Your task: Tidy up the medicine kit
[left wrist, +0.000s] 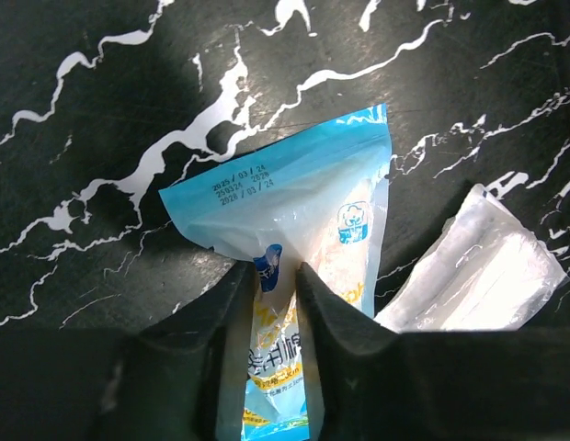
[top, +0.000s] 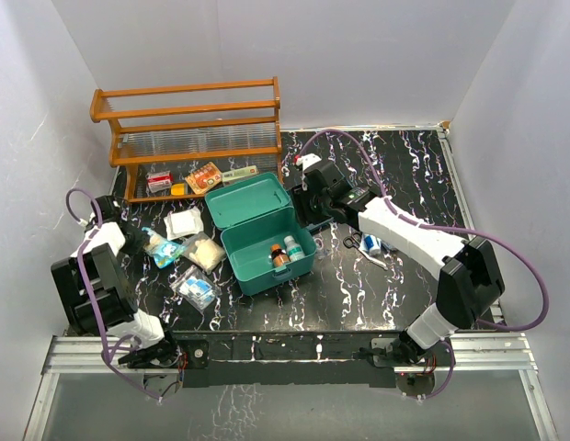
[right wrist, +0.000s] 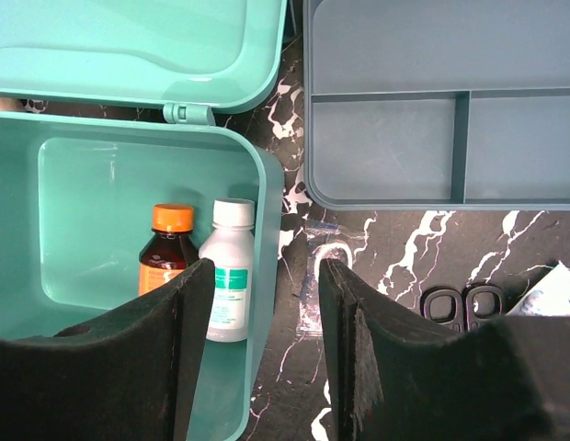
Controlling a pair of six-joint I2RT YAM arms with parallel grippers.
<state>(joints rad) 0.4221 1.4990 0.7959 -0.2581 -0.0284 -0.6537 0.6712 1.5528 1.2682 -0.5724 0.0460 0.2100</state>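
Medicine kit: lid open, brown bottle and white bottle lying inside.
Left gripper: pinched narrow on a blue packet.
Right gripper: jaws apart, empty, above kit's rim.

Top camera sits high above and behind the arm bases, looking down across the whole worktop. Left wrist camera is tight over the blue-and-white packet at the near left, right wrist camera close above the open medicine kit mid-worktop; both spots show in the top view.

Two bottles lie inside the medicine kit.
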